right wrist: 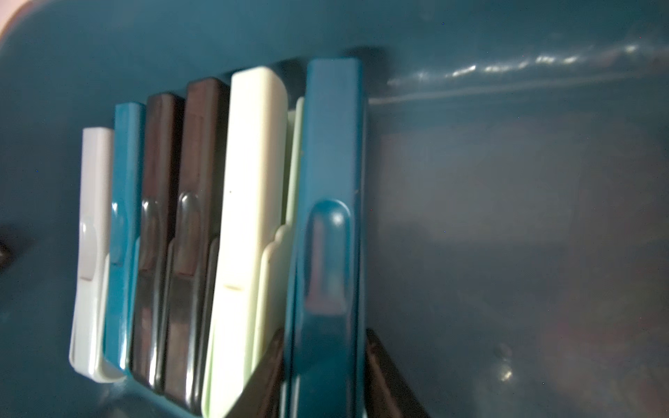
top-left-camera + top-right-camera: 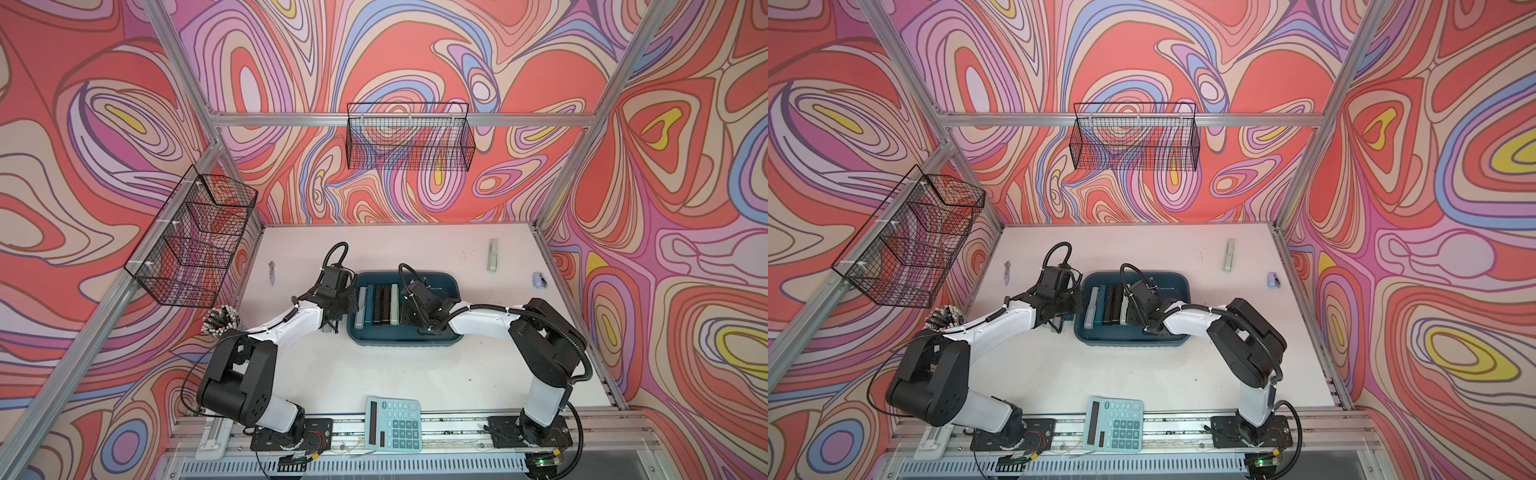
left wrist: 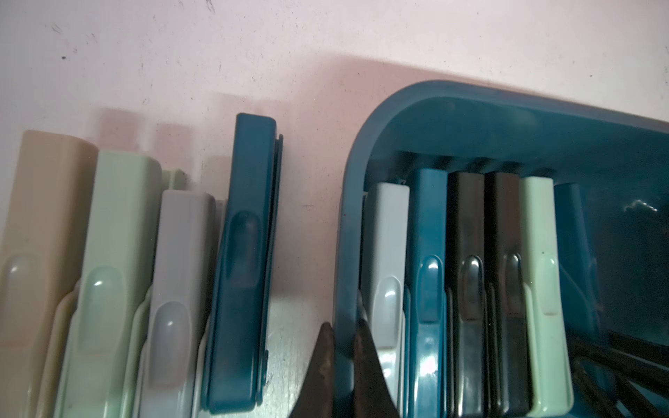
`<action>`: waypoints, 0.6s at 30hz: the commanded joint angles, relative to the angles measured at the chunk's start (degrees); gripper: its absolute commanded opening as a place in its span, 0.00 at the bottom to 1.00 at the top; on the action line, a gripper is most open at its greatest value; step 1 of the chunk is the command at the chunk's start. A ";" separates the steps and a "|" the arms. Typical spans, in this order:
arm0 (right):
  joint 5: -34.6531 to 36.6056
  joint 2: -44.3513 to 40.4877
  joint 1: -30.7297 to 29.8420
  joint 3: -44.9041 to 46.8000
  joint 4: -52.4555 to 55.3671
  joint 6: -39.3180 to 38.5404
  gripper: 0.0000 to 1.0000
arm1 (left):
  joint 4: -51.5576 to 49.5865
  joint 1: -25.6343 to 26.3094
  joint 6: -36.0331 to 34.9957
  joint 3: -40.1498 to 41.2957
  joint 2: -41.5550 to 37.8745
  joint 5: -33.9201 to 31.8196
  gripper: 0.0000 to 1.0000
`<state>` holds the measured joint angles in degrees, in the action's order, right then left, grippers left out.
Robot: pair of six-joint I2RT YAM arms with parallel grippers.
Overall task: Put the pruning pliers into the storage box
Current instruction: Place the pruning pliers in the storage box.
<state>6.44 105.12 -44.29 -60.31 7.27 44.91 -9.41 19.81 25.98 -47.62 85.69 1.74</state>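
Teal storage box [image 2: 395,337] holding six pruning pliers [image 2: 380,305], right hand [image 1: 324,338] pinching the teal one, left hand [image 3: 342,362] pinching the box's left rim.

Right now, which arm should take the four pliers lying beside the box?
Left. The left tool hangs by those four pliers, on the box's left side; the right tool is inside the box with a teal pliers between its fingers.

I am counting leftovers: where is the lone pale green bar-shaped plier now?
In both top views the pale green bar-shaped plier lies alone on the white table, beyond the dark teal plastic storage box, towards the far right corner.
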 commanded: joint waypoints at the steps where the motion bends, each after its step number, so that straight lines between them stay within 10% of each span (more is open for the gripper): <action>1: 1.01 0.12 0.50 -1.50 -0.49 -0.26 0.38 | 0.09 0.13 1.02 1.61 0.39 0.91 0.06; 18: -2.74 -1.21 1.82 -1.03 -2.87 0.04 0.39 | -1.27 0.10 0.67 0.08 0.94 0.64 0.06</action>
<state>4.86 105.12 -42.92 -60.51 6.15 44.23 -9.21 19.81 26.17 -47.48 85.62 1.74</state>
